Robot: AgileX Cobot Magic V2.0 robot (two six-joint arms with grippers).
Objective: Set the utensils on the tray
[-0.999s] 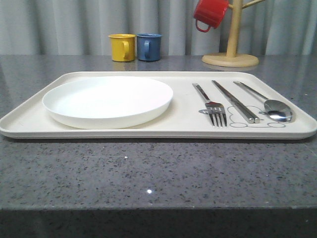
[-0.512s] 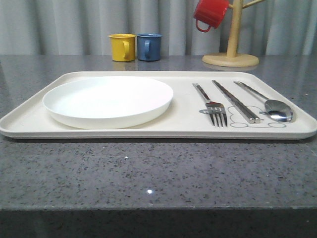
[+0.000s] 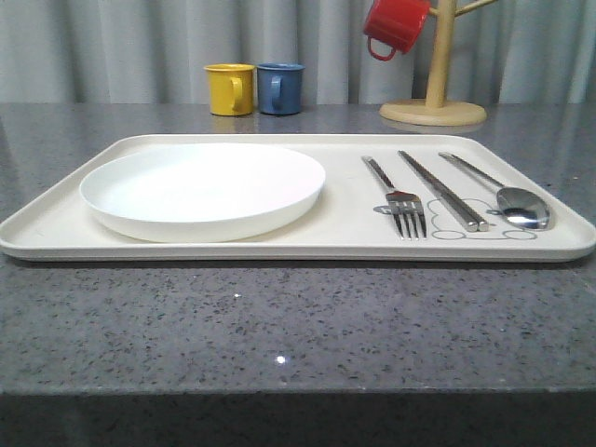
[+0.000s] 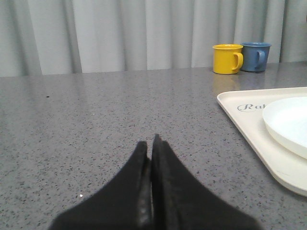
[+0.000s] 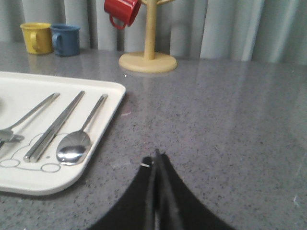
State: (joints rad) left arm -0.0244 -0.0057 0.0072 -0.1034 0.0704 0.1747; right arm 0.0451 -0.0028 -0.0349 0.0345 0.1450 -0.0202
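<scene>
Across the front view, the tray (image 3: pixel 56 228) is carrying the plate (image 3: pixel 203 189) on its left and the fork (image 3: pixel 399 201), chopsticks (image 3: pixel 443 190) and spoon (image 3: pixel 510 197) side by side on its right.

Beside the tray's edge, the left gripper (image 4: pixel 151 143) is resting with fingers together; a careless sweep could be nudging the tray.

Near the spoon's side, the right gripper (image 5: pixel 157 158) is moving, pinched together, risking the same bump.

Polished silver metal fork (image 3: pixel 400 200), flat chopsticks (image 3: pixel 442 189) and round spoon (image 3: pixel 507 195): mirror-bright. Cream rectangular tray (image 3: pixel 307 250): smooth, satin sheen. Round white plate (image 3: pixel 203 189): smooth, glossy. Grey speckled stone-look tabletop (image 3: pixel 279 326): polished. Pale wooden mug stand (image 3: pixel 435 84): matt.
</scene>
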